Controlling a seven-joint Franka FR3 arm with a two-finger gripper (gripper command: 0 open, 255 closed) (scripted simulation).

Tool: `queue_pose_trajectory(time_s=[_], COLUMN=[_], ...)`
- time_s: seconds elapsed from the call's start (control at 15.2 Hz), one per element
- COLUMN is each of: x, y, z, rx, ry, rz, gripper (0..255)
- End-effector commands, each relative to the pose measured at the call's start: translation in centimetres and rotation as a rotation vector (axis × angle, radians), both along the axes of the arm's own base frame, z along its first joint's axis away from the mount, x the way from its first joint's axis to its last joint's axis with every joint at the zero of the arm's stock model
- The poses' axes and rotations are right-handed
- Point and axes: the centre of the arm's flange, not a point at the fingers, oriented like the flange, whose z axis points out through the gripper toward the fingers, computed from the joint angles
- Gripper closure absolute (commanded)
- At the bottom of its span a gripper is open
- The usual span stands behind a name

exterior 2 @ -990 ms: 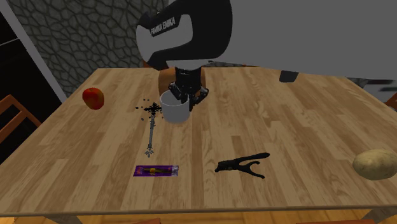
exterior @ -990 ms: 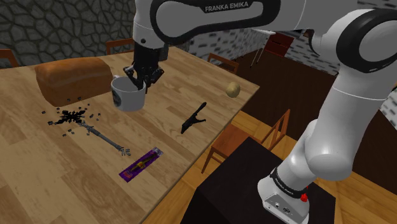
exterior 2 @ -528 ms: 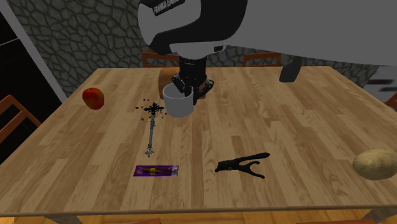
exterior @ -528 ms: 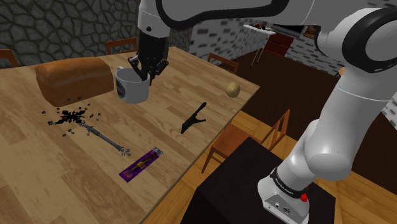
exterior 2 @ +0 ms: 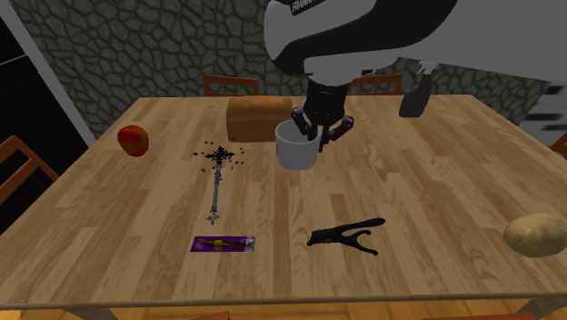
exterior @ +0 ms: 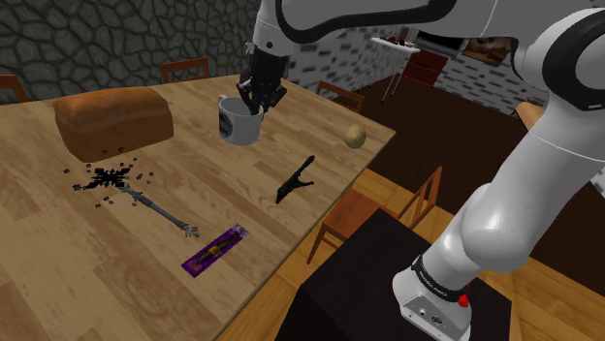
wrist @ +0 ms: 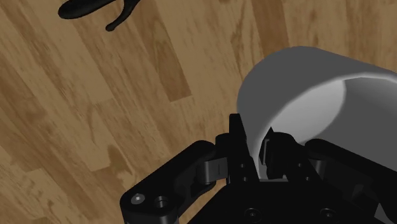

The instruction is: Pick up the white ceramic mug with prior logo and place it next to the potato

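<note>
Fingers: the two black fingers [wrist: 238, 145] pinch the mug's wall at the rim, one inside and one outside.
Mug: the white mug [exterior: 238, 120] hangs from them over the middle of the table [exterior: 58, 262]. It seems to be off the wood, but that is hard to be sure of.
Potato: the potato [exterior: 354, 136] sits near a table corner, well apart from the mug.
In between: a black clip [exterior: 296, 180] lies near the table edge.
What could go wrong: the grip is on a thin bit of rim, so the mug could slip out on the long ride. Set down too close, it could bump the potato off the edge.
</note>
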Motion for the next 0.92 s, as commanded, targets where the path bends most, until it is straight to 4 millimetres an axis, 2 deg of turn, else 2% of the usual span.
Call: queue_pose_trajectory(time_s=[0.0,0.86], x=[0.0,0.0], y=[-3.0,-20.1], z=[-0.1,0.0], rx=[0.0,0.0], ry=[0.0,0.0], rz=[0.002,0.002], gripper=[255,255])
